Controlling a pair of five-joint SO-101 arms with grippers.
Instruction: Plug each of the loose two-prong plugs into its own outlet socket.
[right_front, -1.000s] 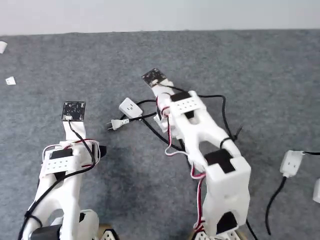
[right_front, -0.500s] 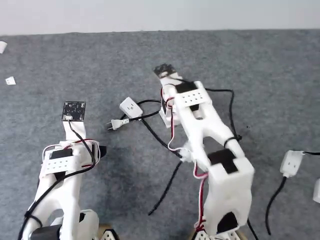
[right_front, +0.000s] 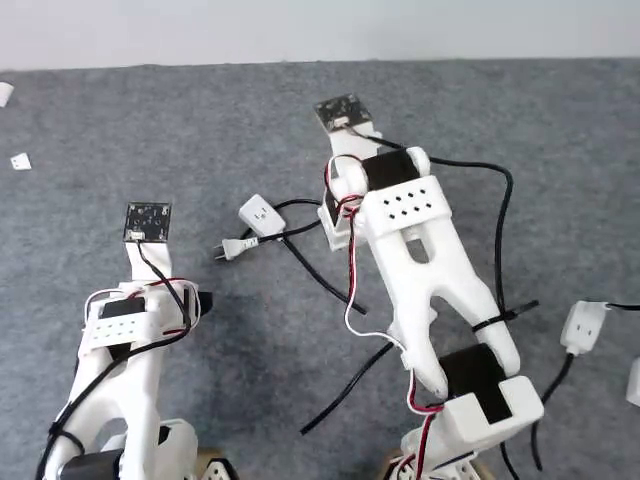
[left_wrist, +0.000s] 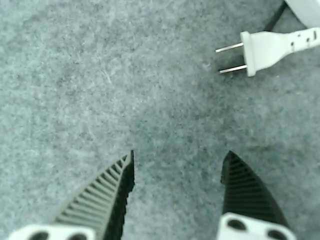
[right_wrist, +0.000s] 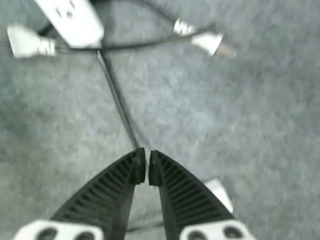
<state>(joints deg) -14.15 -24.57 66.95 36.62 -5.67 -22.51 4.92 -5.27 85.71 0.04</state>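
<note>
While my left gripper (left_wrist: 180, 155) is hovering released, jaws spread wide with nothing between them, I am holding it low over the grey carpet (left_wrist: 100, 75), presumably so that the opening is ready to close around a plug body. Ahead of its fingertips and off to one side, the white two-prong plug (left_wrist: 270, 46) is lying flat, with its prongs bare, clear of any socket and well outside the jaws.

My right gripper (right_wrist: 146, 151) is sitting clenched, with its tips nearly touching. A black cable (right_wrist: 116, 100) is running straight up to those tips, and I cannot tell whether it is pinched there or passing beneath. Beyond it, the white outlet socket (right_wrist: 75, 20) is resting face up.

In the high view this socket is lying just beside the plug, between my two arms, so the mating pair is within reach of either. What looks to be a second outlet socket (right_front: 582, 325) is lying well apart on my right side. I am judging that no plug is seated yet.
</note>
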